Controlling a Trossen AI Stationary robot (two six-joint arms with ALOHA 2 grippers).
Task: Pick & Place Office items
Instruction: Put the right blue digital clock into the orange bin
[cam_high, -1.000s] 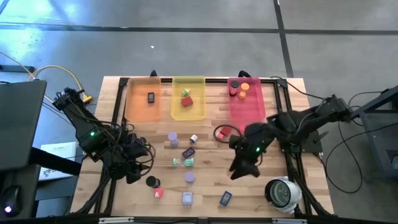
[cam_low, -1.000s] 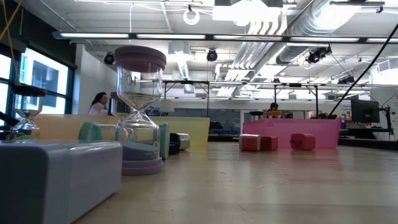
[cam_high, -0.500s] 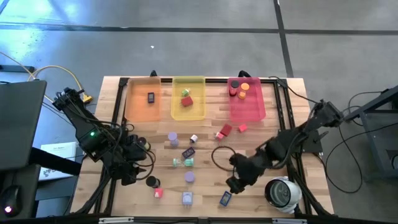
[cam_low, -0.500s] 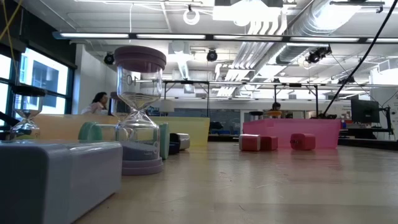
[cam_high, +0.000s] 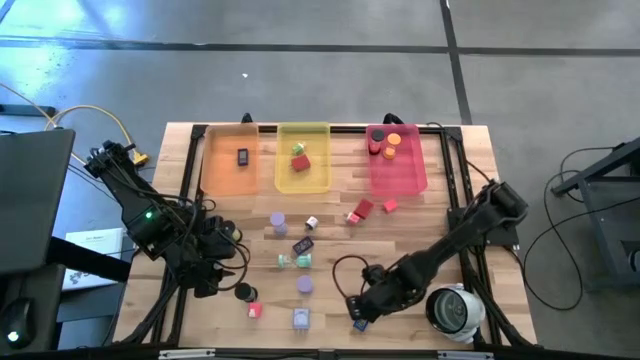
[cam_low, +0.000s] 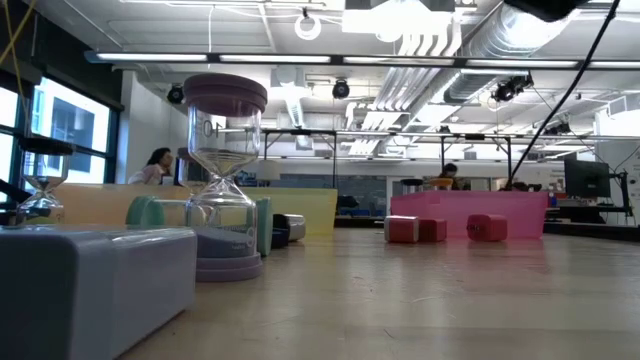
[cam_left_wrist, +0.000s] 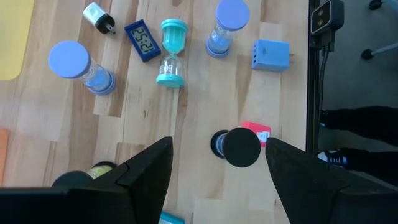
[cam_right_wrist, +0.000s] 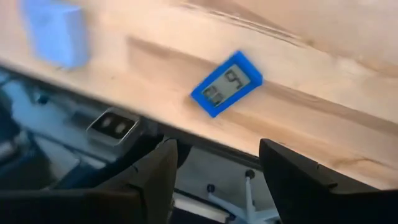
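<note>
The right arm has swung down from mid-table to the near edge, and the right gripper (cam_high: 358, 312) now hangs over the blue digital clock (cam_right_wrist: 226, 83), jaws spread, nothing in them; the clock lies flat just ahead of the fingertips. The left gripper (cam_left_wrist: 219, 155) waits, jaws parted and empty, a black-capped sand timer (cam_left_wrist: 239, 147) between them, with a red cube (cam_left_wrist: 259, 132) just beyond.

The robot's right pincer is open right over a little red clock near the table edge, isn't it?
Almost. The clock is blue, not red. The right wrist view shows it, a small blue digital clock near the table edge, ahead of the open right pincer.
</note>
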